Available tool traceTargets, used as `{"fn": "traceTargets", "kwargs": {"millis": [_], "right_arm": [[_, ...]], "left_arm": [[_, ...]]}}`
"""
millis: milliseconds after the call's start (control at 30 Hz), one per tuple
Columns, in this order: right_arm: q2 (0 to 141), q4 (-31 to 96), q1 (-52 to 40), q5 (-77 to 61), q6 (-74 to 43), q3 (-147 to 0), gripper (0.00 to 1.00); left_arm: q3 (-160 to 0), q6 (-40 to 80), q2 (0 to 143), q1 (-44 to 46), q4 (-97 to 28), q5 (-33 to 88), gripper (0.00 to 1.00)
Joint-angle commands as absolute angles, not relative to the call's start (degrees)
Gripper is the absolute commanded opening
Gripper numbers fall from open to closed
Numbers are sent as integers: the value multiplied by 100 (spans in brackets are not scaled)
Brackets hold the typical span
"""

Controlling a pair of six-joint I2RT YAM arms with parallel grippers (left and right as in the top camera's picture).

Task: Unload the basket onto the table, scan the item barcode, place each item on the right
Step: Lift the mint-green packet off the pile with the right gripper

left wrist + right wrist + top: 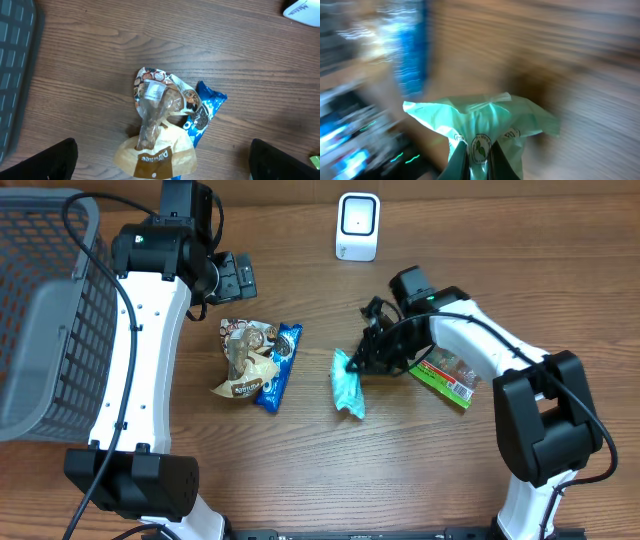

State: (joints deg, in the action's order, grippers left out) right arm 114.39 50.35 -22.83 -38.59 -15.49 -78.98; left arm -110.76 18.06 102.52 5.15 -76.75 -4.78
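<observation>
Kim: Mint-green packet fills the right wrist view, pinched by its top edge in the right gripper. Fingers clenched tight on the film.

Lee: Where's that on the table?

Kim: Mid-table from overhead, between the blue cookie pack and a green-and-red packet lying under the right arm. White scanner stands at the far edge, well apart from it.

Lee: Left side?

Kim: Left gripper is spread wide, holding nothing, hanging above a clear-and-brown snack bag that touches the cookie pack. Grey basket sits at the far left.

Lee: So how should the scan go?

Kim: My guess: carry the green packet up to the scanner and turn the printed side toward its window. Film is limp and hangs from one edge, so it'll likely curl. Present it slow and square, and rotate it if nothing reads. The edge grip is good, since the fingers shouldn't cover the code.

Lee: Barcode visible?

Kim: No. Only a small round leaf logo by the fingertips. Right wrist view is badly smeared and its background is unreadable. Can't tell whether the packet's lower end touches the wood. Snack bag hides part of the cookie pack, and the arm cuts off the green-and-red packet.
</observation>
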Motion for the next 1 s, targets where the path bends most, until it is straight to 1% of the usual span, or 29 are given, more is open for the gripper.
{"fn": "traceTargets", "kwargs": {"millis": [0,100,133,200,233,333,467,567,633,667,700,733,833,967], "right_arm": [[11336,5087,-2596,-1511,-2150,-8044,4],[11336,5142,-2740,-1420,-2106,-8180,4],[11336,5186,-2742,-1439,-2106,-8243,9],[11336,5330,-2733,-1444,-2104,-8420,23],[11336,5472,-2718,-1441,-2099,-8582,27],[11336,5999,-2735,-1435,-1903,-9115,31],[11336,6552,-3081,-1317,-1874,-9623,34],[11338,6659,-3618,-738,-2368,-9557,41],[11351,6683,-4034,-1,-2797,-9443,49],[11397,6687,-4226,266,-2888,-9404,56],[11450,6702,-4342,410,-2895,-9400,61],[11535,6711,-4471,574,-2895,-9400,70],[11795,6790,-4711,1041,-2869,-9400,75],[12101,6936,-4783,1435,-2803,-9400,75]], "left_arm": [[-11170,1824,10200,521,-7664,-508,100],[-11170,1824,10200,521,-7664,-506,100],[-11170,1824,10200,521,-7664,-508,100],[-11170,1824,10200,521,-7664,-508,100],[-11170,1824,10200,521,-7664,-508,100],[-11170,1824,10200,521,-7664,-508,100],[-11170,1824,10200,521,-7662,-506,100],[-11170,1824,10200,521,-7664,-506,100],[-11170,1824,10200,521,-7664,-506,100],[-11170,1824,10200,521,-7664,-508,100],[-11170,1824,10200,521,-7664,-506,100],[-11170,1824,10200,521,-7664,-508,100],[-11170,1824,10200,521,-7664,-506,100],[-11170,1824,10200,521,-7664,-506,100]]}}
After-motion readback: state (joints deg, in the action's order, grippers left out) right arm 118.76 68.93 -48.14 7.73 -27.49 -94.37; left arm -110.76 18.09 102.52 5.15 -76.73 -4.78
